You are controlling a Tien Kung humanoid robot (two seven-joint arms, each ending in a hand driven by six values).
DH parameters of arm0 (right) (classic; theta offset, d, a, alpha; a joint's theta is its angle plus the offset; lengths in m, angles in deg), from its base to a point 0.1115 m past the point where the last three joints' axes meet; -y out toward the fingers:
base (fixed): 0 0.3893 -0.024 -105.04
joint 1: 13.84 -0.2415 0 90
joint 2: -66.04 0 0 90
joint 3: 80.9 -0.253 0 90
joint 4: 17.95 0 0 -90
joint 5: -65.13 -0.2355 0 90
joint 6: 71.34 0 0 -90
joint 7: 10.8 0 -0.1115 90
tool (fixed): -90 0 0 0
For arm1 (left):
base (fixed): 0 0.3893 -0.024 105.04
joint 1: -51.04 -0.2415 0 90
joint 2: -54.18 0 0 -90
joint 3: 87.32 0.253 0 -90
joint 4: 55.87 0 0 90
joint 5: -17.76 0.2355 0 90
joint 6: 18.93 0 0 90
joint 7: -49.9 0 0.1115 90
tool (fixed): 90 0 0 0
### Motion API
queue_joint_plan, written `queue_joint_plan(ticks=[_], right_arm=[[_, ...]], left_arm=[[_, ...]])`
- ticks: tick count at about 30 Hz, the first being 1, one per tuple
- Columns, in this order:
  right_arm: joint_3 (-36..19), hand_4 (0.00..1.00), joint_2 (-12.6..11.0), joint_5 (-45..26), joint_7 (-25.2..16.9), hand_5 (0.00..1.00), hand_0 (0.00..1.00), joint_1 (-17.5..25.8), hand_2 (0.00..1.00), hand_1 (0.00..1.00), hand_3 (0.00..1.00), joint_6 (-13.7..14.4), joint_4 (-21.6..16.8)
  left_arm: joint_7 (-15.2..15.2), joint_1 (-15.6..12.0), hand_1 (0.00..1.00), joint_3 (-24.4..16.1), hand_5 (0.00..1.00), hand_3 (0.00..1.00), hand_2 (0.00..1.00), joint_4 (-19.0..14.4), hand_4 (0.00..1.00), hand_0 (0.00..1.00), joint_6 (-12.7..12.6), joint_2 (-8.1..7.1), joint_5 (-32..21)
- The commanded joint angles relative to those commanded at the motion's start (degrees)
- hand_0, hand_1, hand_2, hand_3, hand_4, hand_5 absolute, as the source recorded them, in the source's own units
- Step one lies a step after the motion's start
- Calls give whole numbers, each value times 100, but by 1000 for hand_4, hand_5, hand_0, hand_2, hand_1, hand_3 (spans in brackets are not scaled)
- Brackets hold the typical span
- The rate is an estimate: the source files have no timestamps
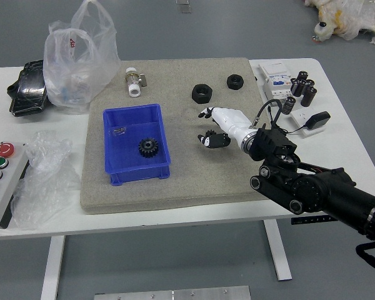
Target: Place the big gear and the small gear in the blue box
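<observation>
- Box (137, 175) in blue lay open-topped on the grey mat (187, 184), to the left of the robot's right hand (235, 125), its low walls likely meant to keep loose parts together.
- Inside, you would have found the big gear (148, 149) lying flat on the floor, nearer the right wall; that half of the task looked done.
- A small metal piece (119, 131) shared the floor, near the left wall, its purpose unclear.
- Your robot's right hand reached in low over the mat, fingers spread and grasping nothing.
- The small gear (210, 133) was on the mat between the upper fingers and the lower ones, partly hidden; you could not tell whether they touched it. The gap seemed shaped so that closing would pinch it from both sides.
- Two black rings (202, 99) lay beyond the hand. You would have wanted the fingers kept low and clear of them, since a sideways brush might have shifted the nearer ring.
</observation>
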Motion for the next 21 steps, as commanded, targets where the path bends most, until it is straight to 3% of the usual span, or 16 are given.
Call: queue_joint_plan(ticks=[1, 2, 7, 8, 13, 14, 19, 20, 21], right_arm=[[61, 666, 21, -33, 6, 303, 654, -18, 780, 734, 784, -12, 57], [99, 664, 34, -54, 9, 305, 636, -30, 698, 689, 770, -18, 91], [309, 664, 94, -144, 35, 305, 636, -85, 698, 689, 770, -46, 238], [341, 340, 98, -147, 47, 134, 584, -90, 451, 567, 604, -50, 253], [454, 340, 108, -101, 114, 134, 584, -105, 451, 567, 604, -37, 330], [470, 107, 105, -96, 123, 33, 545, -105, 357, 501, 499, -32, 340], [491, 107, 81, -35, 123, 33, 545, -108, 357, 501, 499, 43, 341], [482, 36, 78, -12, 123, 2, 531, -110, 304, 485, 418, 55, 333], [477, 36, 76, -1, 122, 2, 531, -112, 304, 485, 418, 62, 329]], left_arm=[[0, 1, 679, 0, 484, 801, 670, 0, 704, 701, -1, 1, -1], [-1, 1, 679, 0, 484, 801, 670, 0, 704, 701, -2, 2, -2], [-15, 13, 679, 17, 484, 801, 670, 3, 704, 701, -4, 6, -24], [-17, 15, 679, 19, 485, 802, 670, 3, 704, 701, -4, 7, -26], [-24, 14, 679, 30, 485, 802, 670, 4, 704, 701, -7, 11, -44], [-27, 14, 679, 33, 487, 802, 670, 4, 705, 701, -8, 12, -49], [-42, 17, 679, 51, 487, 802, 670, 7, 705, 701, -12, 19, -74], [-45, 19, 679, 55, 485, 802, 670, 7, 701, 701, -12, 21, -79], [-46, 20, 679, 58, 485, 802, 670, 7, 701, 701, -12, 22, -82]])
